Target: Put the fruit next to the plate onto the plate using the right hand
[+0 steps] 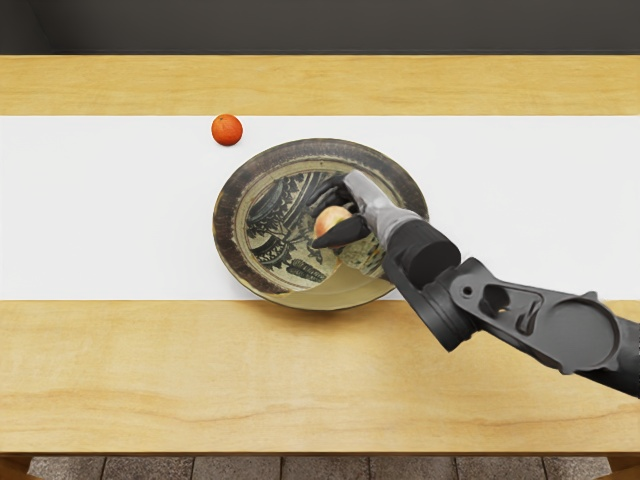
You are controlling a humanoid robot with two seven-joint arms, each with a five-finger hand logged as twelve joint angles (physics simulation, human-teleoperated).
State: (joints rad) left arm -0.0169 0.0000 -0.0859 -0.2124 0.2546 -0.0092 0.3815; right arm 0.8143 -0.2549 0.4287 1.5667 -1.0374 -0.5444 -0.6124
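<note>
A round patterned plate point(250, 190) with a dark rim lies on the white runner at the table's middle. My right hand point(335, 220) hangs over the plate's centre, its fingers curled around a pale red-yellow fruit point(331, 219), likely an apple. Whether the fruit touches the plate I cannot tell. The right arm point(520, 315) enters from the right edge and covers the plate's lower right rim. A small orange fruit point(227, 129) sits on the runner just beyond the plate's upper left rim. The left arm is out of view.
The white runner point(100, 210) crosses the wooden table point(200, 370) from side to side. A dark wall lies behind the table's far edge.
</note>
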